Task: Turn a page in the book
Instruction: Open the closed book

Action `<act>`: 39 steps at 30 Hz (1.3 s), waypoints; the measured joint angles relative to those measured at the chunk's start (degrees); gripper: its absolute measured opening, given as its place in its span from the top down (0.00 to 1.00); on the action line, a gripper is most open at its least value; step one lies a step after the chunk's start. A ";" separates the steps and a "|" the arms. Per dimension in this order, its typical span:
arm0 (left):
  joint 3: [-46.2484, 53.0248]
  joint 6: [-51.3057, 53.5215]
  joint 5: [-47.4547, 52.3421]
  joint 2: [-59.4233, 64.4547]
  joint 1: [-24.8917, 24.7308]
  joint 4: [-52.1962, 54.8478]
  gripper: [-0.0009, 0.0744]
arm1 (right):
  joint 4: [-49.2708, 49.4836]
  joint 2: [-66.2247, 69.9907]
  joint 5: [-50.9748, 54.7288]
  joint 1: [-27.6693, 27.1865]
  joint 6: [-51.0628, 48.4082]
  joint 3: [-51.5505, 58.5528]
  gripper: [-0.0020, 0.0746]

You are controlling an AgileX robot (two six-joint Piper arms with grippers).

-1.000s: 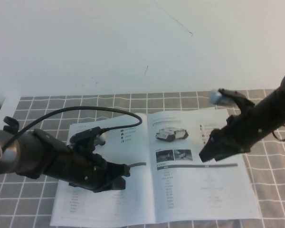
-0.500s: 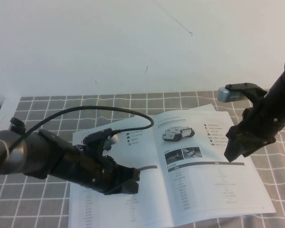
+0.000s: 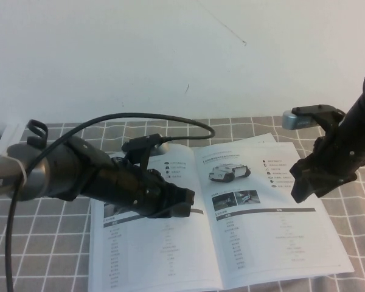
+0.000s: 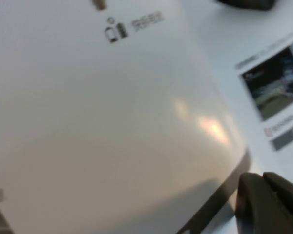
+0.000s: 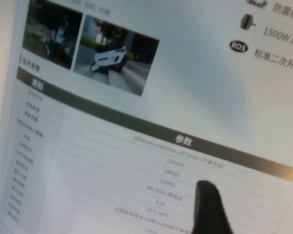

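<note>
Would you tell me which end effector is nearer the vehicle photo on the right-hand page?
Left. The left end effector sits beside the vehicle photo, near the spine; the right end effector hangs farther off.

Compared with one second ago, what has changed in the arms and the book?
The left gripper moved right along the book's left leaf toward the spine. The right gripper swung out to the right edge of the page. The book shifted slightly right on the checked cloth. It stays open; nothing is gripped.
</note>
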 joint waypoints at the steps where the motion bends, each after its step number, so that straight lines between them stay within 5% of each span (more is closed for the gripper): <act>1: 0.00 0.00 -0.41 0.55 0.00 0.03 0.99 | -0.01 0.26 -0.47 0.00 1.18 0.00 0.46; 19: -0.46 1.61 -2.56 4.37 -0.43 -0.43 0.99 | -2.76 6.07 0.60 -0.11 3.25 0.00 0.46; 39: -0.50 -1.57 -2.56 3.78 -0.43 8.82 0.99 | 5.47 9.09 3.77 -4.96 -2.73 -0.55 0.46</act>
